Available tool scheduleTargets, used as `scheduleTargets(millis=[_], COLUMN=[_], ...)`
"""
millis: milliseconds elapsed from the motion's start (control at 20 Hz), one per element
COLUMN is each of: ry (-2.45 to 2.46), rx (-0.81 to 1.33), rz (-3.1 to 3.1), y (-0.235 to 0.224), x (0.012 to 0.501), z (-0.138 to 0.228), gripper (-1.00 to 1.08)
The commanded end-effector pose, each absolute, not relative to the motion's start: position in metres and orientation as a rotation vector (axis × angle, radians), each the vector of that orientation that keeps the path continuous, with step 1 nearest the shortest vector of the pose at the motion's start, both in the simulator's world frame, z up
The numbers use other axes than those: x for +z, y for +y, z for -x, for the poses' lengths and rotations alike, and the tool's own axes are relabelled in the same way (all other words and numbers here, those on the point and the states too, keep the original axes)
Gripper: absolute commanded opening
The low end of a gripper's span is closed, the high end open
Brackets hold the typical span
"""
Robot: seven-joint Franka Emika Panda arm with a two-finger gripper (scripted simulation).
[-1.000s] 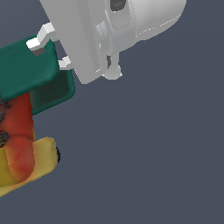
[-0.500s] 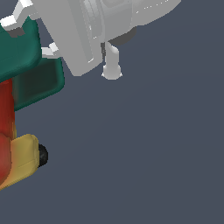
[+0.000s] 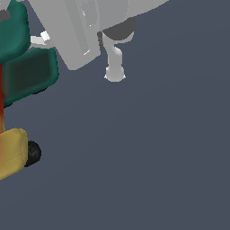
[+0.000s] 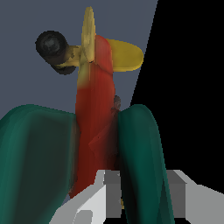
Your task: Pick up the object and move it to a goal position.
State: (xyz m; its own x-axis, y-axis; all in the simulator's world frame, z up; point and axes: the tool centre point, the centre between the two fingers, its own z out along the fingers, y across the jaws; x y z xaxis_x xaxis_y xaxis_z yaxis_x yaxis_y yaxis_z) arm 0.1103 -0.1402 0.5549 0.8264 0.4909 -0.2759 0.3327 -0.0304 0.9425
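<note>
The object is a toy biplane (image 3: 31, 74) with teal-green wings, cut off by the exterior view's left edge; its yellow tail (image 3: 11, 152) and a black wheel (image 3: 33, 152) show lower down. My white gripper (image 3: 41, 41) comes in from the top, with one fingertip (image 3: 45, 38) against the wing. In the wrist view the red-orange fuselage (image 4: 94, 113) runs away from me to the yellow tail (image 4: 124, 57) and wheel (image 4: 51, 43). One teal wing (image 4: 142, 148) sits between the grey fingers (image 4: 103, 192), and the gripper (image 4: 140, 188) is shut on it.
A plain dark grey-blue floor (image 3: 148, 157) fills the exterior view. In the wrist view the floor ends at a straight edge with black void (image 4: 192, 87) beyond. A pale rounded shape behind the arm is its fixed base.
The gripper and biplane have moved together toward the exterior view's left and look larger. More of the plane now lies past the left edge.
</note>
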Motion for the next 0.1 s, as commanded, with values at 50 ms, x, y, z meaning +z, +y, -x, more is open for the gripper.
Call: scheduleTargets(millis=[50], ry=[0.653], rx=[0.148], rz=[-1.633], y=[-0.1439], x=[0.5657], z=[-0.1075], gripper=[-1.00])
